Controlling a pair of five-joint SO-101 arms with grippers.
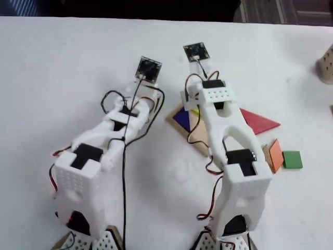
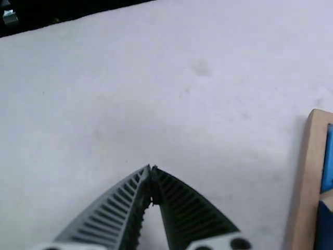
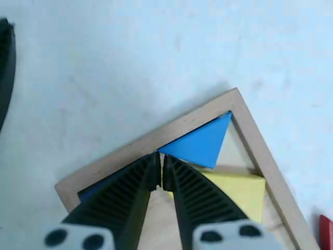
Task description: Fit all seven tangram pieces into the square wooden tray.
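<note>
The square wooden tray (image 1: 193, 141) lies under my right arm, its rim also in the right wrist view (image 3: 182, 122). Inside it are a light blue triangle (image 3: 200, 143), a yellow piece (image 3: 240, 190) and a dark blue piece (image 1: 182, 119). My right gripper (image 3: 160, 167) is shut with nothing in it, its tips over the tray beside the light blue triangle. My left gripper (image 2: 152, 176) is shut and empty over bare table, left of the tray's edge (image 2: 303, 182). A red triangle (image 1: 258, 122), an orange piece (image 1: 273, 155) and a green square (image 1: 292, 159) lie on the table right of the tray.
A beige perforated object (image 1: 325, 65) stands at the far right edge. The table's far edge (image 1: 156, 19) borders a dark floor. Open white tabletop stretches left of and behind the left arm. Cables hang between the arms (image 1: 124, 172).
</note>
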